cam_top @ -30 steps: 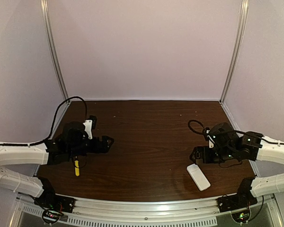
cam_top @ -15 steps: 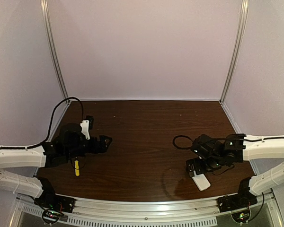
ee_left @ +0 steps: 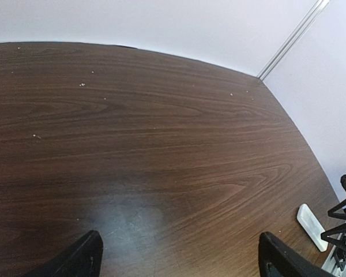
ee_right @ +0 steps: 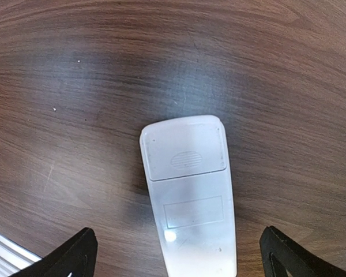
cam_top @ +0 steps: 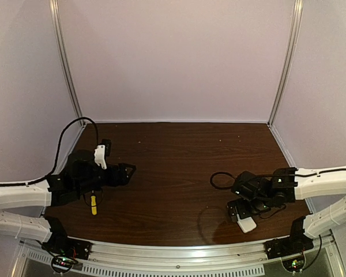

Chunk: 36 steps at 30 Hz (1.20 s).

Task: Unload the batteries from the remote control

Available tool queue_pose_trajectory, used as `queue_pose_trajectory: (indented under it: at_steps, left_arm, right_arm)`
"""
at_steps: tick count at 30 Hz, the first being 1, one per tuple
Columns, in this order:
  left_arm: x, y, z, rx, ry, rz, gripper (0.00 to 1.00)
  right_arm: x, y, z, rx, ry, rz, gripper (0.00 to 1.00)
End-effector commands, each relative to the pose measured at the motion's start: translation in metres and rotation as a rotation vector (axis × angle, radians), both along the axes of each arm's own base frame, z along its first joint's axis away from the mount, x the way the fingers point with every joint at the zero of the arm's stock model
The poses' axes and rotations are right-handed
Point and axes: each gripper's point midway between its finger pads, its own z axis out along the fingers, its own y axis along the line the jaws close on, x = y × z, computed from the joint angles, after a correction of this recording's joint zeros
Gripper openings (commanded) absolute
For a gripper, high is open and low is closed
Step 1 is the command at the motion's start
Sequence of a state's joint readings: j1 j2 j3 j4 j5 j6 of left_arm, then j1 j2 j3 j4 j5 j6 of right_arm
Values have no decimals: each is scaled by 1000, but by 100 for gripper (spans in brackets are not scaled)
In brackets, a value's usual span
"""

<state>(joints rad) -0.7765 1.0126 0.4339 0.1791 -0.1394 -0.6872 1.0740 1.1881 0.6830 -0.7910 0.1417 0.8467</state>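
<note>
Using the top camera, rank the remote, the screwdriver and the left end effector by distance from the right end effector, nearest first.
1. Remote, right beneath the right end effector.
2. Left end effector, far over on the left side.
3. Screwdriver, farther left still.

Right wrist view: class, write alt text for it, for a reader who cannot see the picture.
A white remote control lies flat on a dark wooden table, back side up, its ribbed battery cover closed. The right gripper hangs above it, open, one dark fingertip in each lower corner.
</note>
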Motion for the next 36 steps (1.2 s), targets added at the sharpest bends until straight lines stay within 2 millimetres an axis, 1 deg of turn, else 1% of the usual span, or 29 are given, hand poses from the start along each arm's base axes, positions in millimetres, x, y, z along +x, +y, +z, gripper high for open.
queue_pose_trajectory:
  at_steps: [1,4,8,10,15,22,28,33,36]
  left_arm:
    - [-5,-2,9,-38,-24,-18,96]
    - [-6,-1,11,-40,-29,-16,96]
    - [-6,0,11,-37,-32,-15,96]
    - [-6,0,11,-36,-32,-16,96]
    - [-5,-3,10,-34,-30,-24,95]
    - [-6,-3,11,-37,-34,-27,95]
    - [-6,-3,11,-36,-35,-28,95]
    - [-6,-3,12,-37,-37,-29,95]
    - [-6,-3,12,-37,-39,-31,95]
  right_arm:
    - [-1,-11,-7,-41,-12,-21,100]
    - [0,-9,-14,-52,-12,-9,100]
    - [8,-4,-15,-69,-38,0,100]
    - [10,-4,-18,-72,-40,1,100]
    - [4,-9,-36,-106,19,2,100]
    - [2,-15,-37,-85,36,-15,100]
    - [-1,-22,-38,-68,48,-17,94]
    - [-2,-22,-43,-70,62,-10,91]
    - [-4,-22,-46,-72,73,-5,87]
